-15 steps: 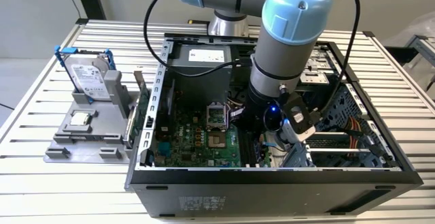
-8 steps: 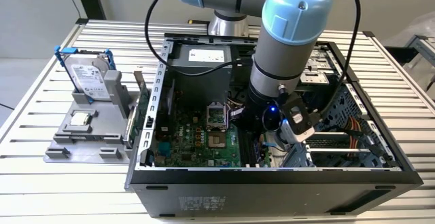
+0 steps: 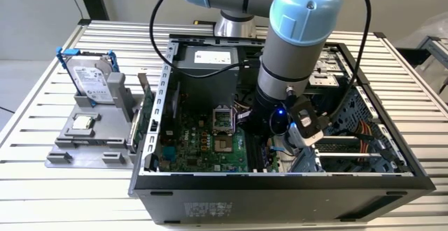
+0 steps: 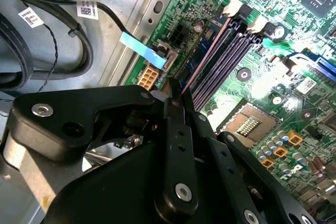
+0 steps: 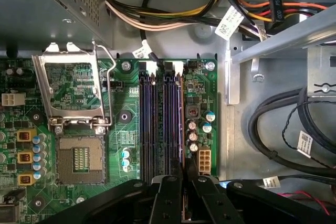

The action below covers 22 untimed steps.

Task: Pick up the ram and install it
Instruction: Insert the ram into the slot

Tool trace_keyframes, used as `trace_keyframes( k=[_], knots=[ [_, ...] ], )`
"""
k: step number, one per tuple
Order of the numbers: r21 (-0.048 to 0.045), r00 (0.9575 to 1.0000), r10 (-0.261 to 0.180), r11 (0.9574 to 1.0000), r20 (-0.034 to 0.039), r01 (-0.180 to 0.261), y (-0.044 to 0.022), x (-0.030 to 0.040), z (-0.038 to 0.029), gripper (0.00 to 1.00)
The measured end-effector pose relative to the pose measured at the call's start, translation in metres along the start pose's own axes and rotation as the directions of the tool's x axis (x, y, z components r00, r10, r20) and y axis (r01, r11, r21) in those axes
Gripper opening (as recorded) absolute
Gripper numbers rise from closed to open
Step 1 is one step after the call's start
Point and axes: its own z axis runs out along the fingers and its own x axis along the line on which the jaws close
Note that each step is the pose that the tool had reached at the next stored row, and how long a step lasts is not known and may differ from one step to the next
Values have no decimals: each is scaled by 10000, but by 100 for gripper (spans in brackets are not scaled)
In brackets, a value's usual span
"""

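nearest in both wrist views, black gripper (image 4: pixel 181 95) with fingers (image 5: pixel 169 192) drawn close together, pinching the ram (image 4: pixel 207 56) edge-on between them (seen in the second wrist view as a thin strip running from the fingertips along the dark slots). ram held low over the memory slots (image 5: pixel 160 124) on the green motherboard (image 5: pixel 121 135), lined up with their length at the side nearest the chassis wall; cannot tell whether seated or just above. white latches (image 4: pixel 234 8) at the far slot ends. beside the slots, an empty processor socket (image 5: pixel 79 158) with its metal retention frame (image 5: pixel 71 90) flipped open, and a row of small capacitors (image 5: pixel 194 129) on the other side of the slots. farther off, bundled yellow and orange wires (image 5: pixel 173 17) and thick black cables (image 5: pixel 273 129) against the bare metal chassis. in the exterior view, grey-and-blue arm (image 3: pixel 294 42) reaching down into the open computer case (image 3: pixel 280 189), gripper (image 3: pixel 269 136) low over the board. well apart, on the exterior view's left, a grey holder (image 3: pixel 87 142) on the slatted metal tabletop (image 3: pixel 42 94), carrying a small square processor chip (image 3: pixel 84 122) and, behind it, an upright hard drive (image 3: pixel 89 81) in a blue frame.
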Motion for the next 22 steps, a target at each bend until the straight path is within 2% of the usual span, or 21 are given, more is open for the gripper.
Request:
trace_keyframes(
  k=[22],
  knots=[
    [1,10000,3,10000,1,-3,0,1,20,0]
  ],
)
